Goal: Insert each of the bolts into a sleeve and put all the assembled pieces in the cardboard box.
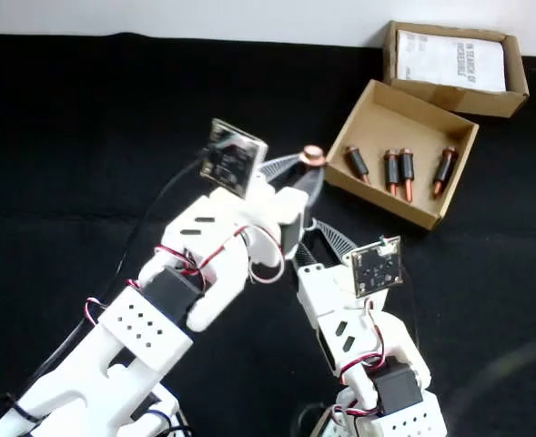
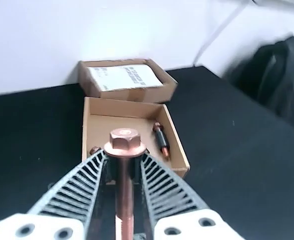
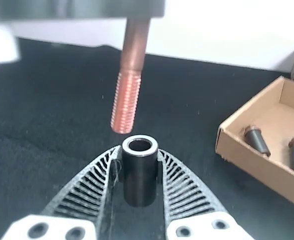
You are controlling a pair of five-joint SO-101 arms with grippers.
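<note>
Copper-coloured bolt [image 2: 121, 190] is clamped in the left gripper [image 2: 123, 156]. The fingers are closed on the shank just under the hex head, and the threaded end points down. The right gripper [image 3: 139, 151] is closed around a black sleeve [image 3: 140, 175], held upright with its bore facing up. In the right wrist view the bolt's threaded tip hangs close above the sleeve's rim, a little to one side, not yet in the bore. Both grippers sit over the black table cover [image 1: 67, 127], near the open cardboard box [image 1: 377, 194]. Four assembled pieces [image 1: 406, 173] lie side by side inside the box. A second box [image 1: 450, 98] holding a printed sheet [image 1: 451, 59] stands just behind it.
</note>
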